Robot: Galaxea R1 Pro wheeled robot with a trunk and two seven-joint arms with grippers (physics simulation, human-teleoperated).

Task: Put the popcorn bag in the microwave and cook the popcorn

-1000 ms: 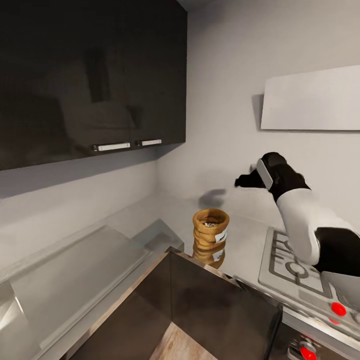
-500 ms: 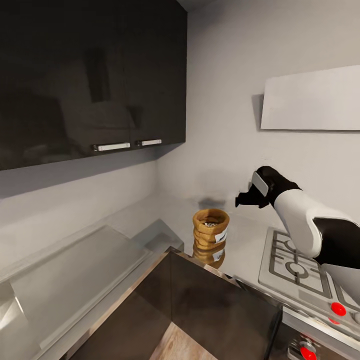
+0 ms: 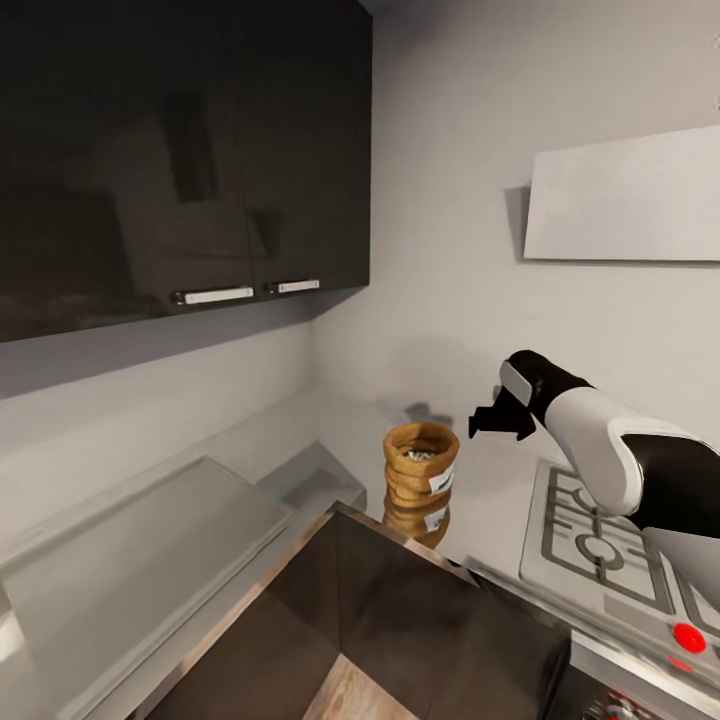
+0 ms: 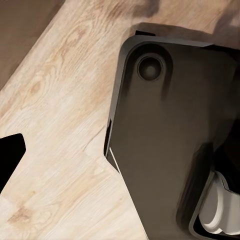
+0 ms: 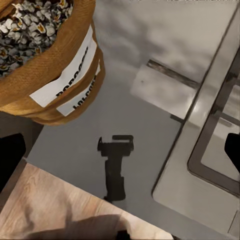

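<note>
At the left of the head view, one dark wall cabinet point(image 3: 180, 150) hangs above the grey tabletop point(image 3: 150, 530), which runs toward the corner of the room. Your left gripper is not readable here; the left wrist view looks down on wood flooring point(image 4: 55, 115) and a dark part of the robot's own body point(image 4: 170, 130), and you cannot tell from it whether those jaws are released or clenched.

Toward the centre, one popcorn bag point(image 3: 421, 472) stands upright on the tabletop near its front edge, mouth up, with its long axis vertical. The popcorn point(image 3: 418, 454) fills the mouth. The right wrist view shows the same bag point(image 5: 47, 65) with one white label tag on its side.

To the right, your right gripper point(image 3: 492, 418) hovers above the tabletop, apart from the bag and slightly higher than its rim. The bag lies to the left of the jaws and a little below them. The jaws appear released: the two dark fingertips sit well apart at opposite edges of the right wrist view, with nothing between them. The right arm is clearly the nearer one for the grasp.

At the far right, one gas hob point(image 3: 600, 540) sits beside the bag's stretch of tabletop, under one pale hood point(image 3: 625, 200).
</note>
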